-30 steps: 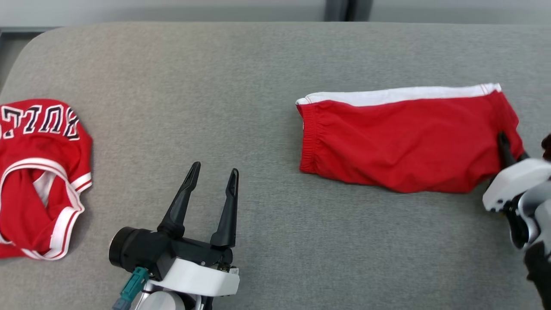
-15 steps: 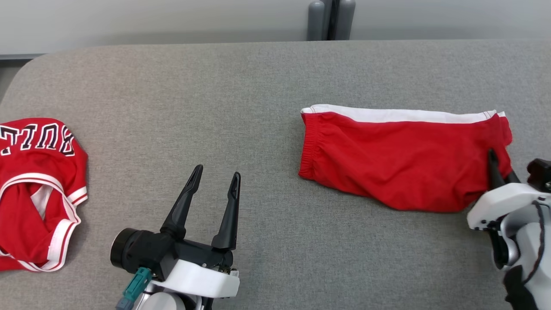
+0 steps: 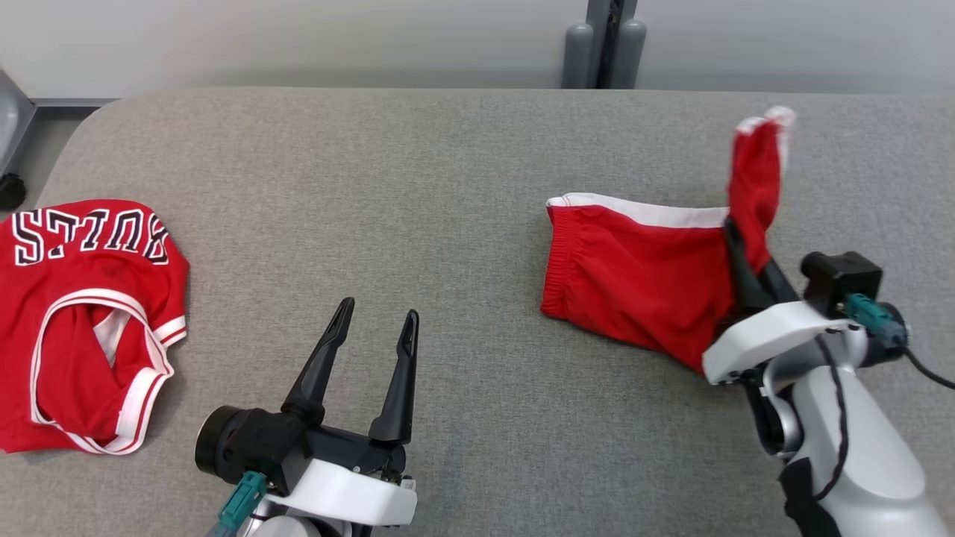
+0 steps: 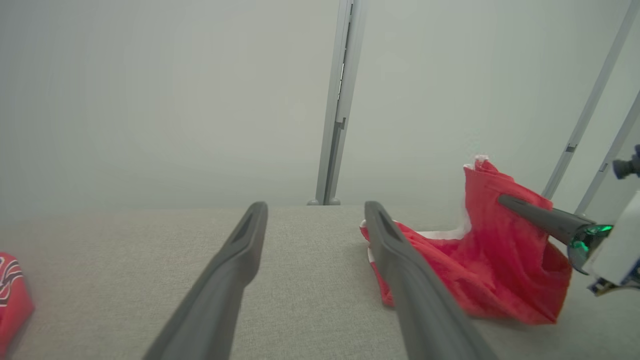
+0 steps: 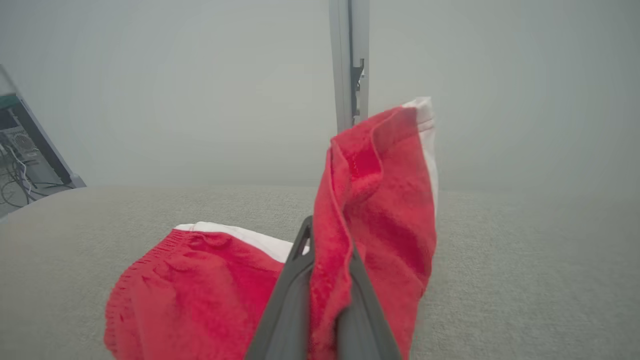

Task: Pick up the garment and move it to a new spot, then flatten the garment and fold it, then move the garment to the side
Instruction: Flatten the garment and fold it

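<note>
Red shorts with a white side stripe and a gathered waistband lie on the right half of a grey fabric-covered bench. Right fingers are closed on the end opposite the waistband, with cloth pinched between them. The gripped end stands upright above the fingertips, and the waistband end rests on the bench.

One second earlier the shorts lay flat at full length, the same fingers pinching their right-hand end low against the surface. That end has since been raised and carried toward the waistband, so less cloth lies flat.

Left fingers are spread wide near the front of the bench, well apart from the shorts, as before. A red jersey with white trim and "BULLS" lettering lies crumpled at the left end. The head camera has shifted between frames, so more of the lettering and of the grey post behind the bench now shows.
</note>
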